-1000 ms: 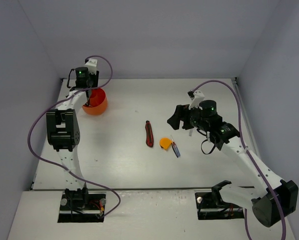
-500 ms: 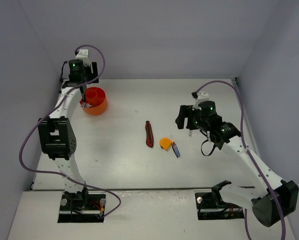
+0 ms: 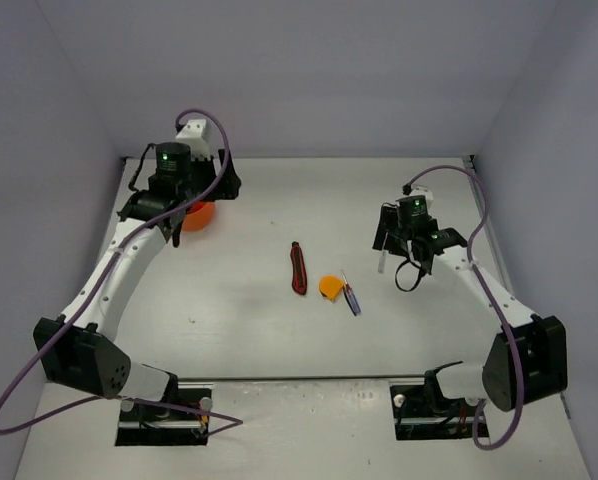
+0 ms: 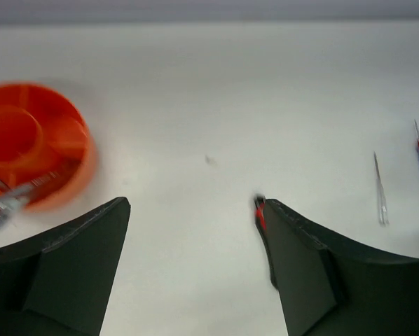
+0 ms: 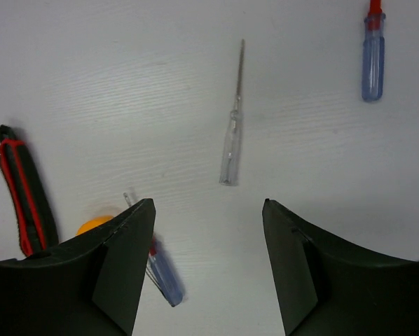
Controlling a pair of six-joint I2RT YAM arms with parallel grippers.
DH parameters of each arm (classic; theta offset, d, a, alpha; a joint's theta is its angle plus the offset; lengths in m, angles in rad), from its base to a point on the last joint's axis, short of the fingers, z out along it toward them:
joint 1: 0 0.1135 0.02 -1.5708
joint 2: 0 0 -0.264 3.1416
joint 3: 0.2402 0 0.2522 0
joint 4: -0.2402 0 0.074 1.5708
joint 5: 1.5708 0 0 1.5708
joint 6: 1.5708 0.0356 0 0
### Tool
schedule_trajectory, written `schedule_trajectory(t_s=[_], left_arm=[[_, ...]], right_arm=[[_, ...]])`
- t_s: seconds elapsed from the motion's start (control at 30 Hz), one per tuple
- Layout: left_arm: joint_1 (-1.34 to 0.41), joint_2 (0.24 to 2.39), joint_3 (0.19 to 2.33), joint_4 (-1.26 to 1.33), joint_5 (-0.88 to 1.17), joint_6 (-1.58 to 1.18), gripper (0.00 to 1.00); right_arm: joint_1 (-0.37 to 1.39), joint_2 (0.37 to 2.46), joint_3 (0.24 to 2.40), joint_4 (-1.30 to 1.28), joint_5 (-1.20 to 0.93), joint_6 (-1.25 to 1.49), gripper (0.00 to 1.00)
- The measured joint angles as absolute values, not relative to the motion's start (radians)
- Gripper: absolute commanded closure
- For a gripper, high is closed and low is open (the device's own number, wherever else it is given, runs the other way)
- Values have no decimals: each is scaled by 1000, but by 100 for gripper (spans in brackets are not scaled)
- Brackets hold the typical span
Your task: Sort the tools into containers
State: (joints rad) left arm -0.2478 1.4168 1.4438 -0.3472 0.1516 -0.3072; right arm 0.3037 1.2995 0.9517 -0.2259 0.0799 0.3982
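Observation:
The round orange-red tub (image 3: 201, 214) sits at the far left and holds thin silver wrenches (image 4: 5, 201). It also shows in the left wrist view (image 4: 31, 140). My left gripper (image 3: 176, 222) (image 4: 195, 203) is open and empty beside the tub. On the table's middle lie a red-black handled tool (image 3: 298, 268) (image 5: 24, 199), an orange tape measure (image 3: 330, 286) (image 5: 96, 225) and a blue-red screwdriver (image 3: 350, 297) (image 5: 162, 271). My right gripper (image 3: 387, 246) (image 5: 209, 203) is open and empty above a clear-handled screwdriver (image 5: 231, 140). A second blue-red screwdriver (image 5: 373, 56) lies beyond it.
Grey walls close the table at the back and on both sides. The right arm's black cable loop (image 3: 409, 275) hangs near the right gripper. The red-black tool's tip (image 4: 259, 208) shows beside the left gripper's right finger.

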Motion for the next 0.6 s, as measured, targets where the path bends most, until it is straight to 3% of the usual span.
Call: schedule_trajectory(t_s=[0.27,0.6], left_arm=[[-383,1313,1204,-422,154,-435,25],[-391,1288,1178,-435,158,-506,25]], right_arm=[[259,1567,1046,-230,91,444,46],[232,1782,1106,-213,73,449,51]])
